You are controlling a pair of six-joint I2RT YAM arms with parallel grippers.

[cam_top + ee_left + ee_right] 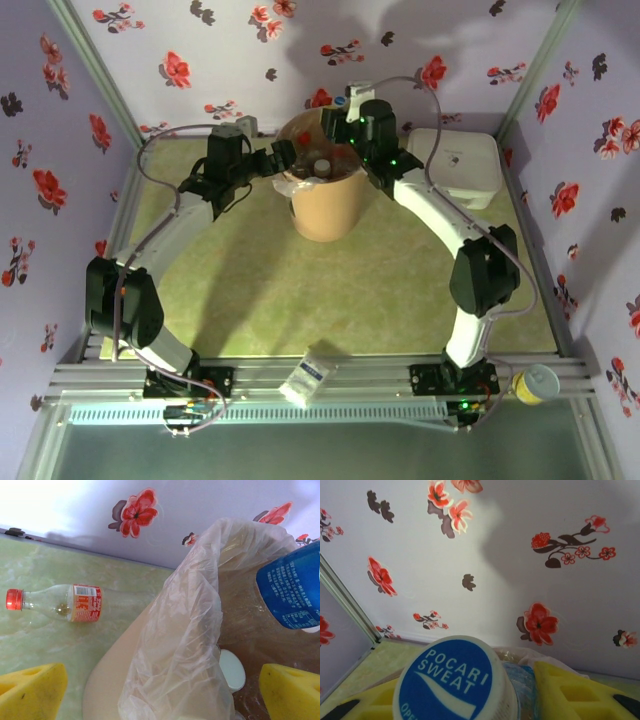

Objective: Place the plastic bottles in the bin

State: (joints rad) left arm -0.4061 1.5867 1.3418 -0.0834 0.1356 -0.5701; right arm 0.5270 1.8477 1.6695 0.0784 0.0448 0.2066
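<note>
1. Progress: the task looks partly done. In the top view, pale caps and bottle shapes lie inside the bin (325, 210), and the left wrist view shows a white cap (232, 670) down in its clear liner. I cannot count what is inside.
2. In hand: the right claw (470, 695) is clenched on a blue bottle (452, 680). Its yellow pads flank the bottle, which hangs over the bin's mouth and is not yet dropped.
3. The left claw (162, 692) is released, its pads spread wide, and it grasps nothing. It sits at the bin's left rim.
4. Left to do: a red-capped bottle (55, 602) lies on its side on the counter (250, 290) beyond the bin, near the back wall. A small white packet with blue print (308, 378) lies on the near rail between the arm bases.
5. A yellowish, white-topped item (535, 383) at the near right corner may be another bottle; I cannot tell.
6. Count:
   - one bin
   - one white box (455, 165)
   - two claws
   - two bottles clearly outside the bin: one held, one lying loose
   - at least one more inside, judging by the caps
</note>
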